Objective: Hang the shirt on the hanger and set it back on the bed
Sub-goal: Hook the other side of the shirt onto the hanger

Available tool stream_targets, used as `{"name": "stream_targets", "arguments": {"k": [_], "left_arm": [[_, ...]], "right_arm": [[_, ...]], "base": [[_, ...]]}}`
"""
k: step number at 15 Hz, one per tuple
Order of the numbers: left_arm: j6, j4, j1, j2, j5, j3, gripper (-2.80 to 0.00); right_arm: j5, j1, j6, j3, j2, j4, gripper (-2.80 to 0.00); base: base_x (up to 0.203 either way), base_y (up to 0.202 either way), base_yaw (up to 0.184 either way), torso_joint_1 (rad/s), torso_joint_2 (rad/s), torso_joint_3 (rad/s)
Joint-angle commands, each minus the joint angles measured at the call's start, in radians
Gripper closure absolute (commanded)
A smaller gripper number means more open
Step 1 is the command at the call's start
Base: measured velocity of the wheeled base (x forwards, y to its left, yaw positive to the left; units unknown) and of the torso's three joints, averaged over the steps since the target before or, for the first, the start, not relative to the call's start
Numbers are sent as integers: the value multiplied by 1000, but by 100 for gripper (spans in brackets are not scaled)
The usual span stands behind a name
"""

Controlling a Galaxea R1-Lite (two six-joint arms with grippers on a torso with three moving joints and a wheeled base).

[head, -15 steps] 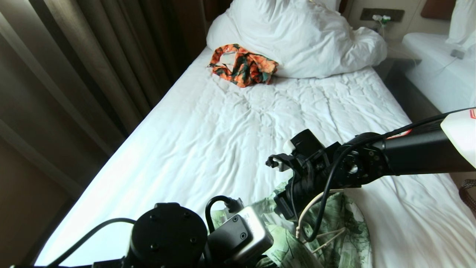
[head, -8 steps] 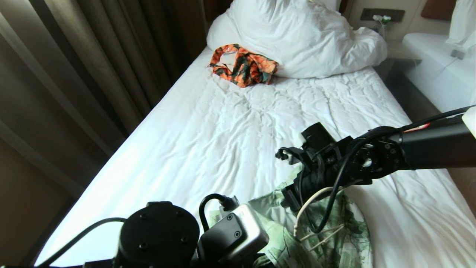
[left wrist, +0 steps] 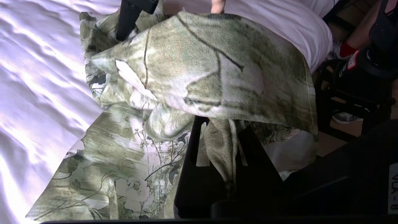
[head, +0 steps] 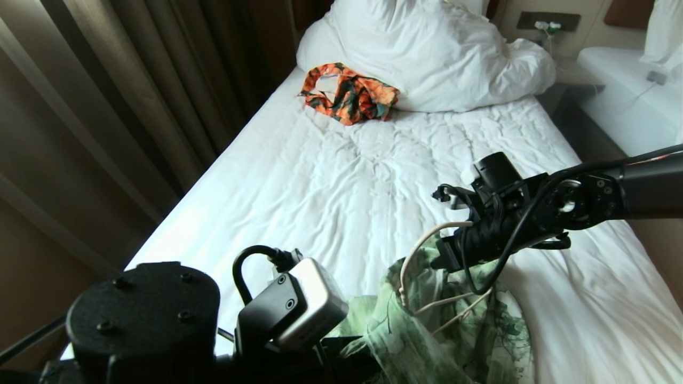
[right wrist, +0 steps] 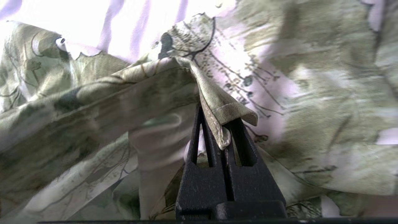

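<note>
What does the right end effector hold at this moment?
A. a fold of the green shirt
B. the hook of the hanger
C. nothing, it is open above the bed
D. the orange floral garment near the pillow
A. In the right wrist view, the right end effector is closed with a hemmed fold of the green shirt pinched between its fingers.

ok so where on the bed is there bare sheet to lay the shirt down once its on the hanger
The widest bare stretch of the bed runs between the orange floral garment by the pillows and the shirt. Another strip lies along the curtain-side edge. The near end is crowded: shirt, hanger, left gripper and right gripper.
</note>
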State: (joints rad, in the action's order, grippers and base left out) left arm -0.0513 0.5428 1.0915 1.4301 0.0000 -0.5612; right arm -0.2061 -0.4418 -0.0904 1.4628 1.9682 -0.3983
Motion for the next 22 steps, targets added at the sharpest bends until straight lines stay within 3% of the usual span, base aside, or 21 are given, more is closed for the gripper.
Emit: {"name": "stream_targets", "arguments": {"k": [1, 7, 10, 15, 22], "left_arm": [[-1, -10, -1, -29, 0, -1, 0], [-3, -18, -68, -95, 0, 6, 0], [-7, -58, -68, -108, 2, -2, 0], [-13, -60, -76, -109, 23, -22, 0], [-38, -87, -76, -112, 28, -38, 0]], "right_arm": [[-1, 34, -1, 5, -7, -1, 0], [-2, 92, -1, 5, -52, -8, 0], [-3, 98, -3, 6, -104, -33, 0], [-7, 93, 0, 64, -194, -212, 0], [-12, 90, 0, 88, -260, -240, 0]], "base": [[0, 0, 0, 0, 0, 0], [0, 0, 0, 0, 0, 0], [0, 0, 0, 0, 0, 0], [0, 0, 0, 0, 0, 0], [0, 0, 0, 0, 0, 0]]}}
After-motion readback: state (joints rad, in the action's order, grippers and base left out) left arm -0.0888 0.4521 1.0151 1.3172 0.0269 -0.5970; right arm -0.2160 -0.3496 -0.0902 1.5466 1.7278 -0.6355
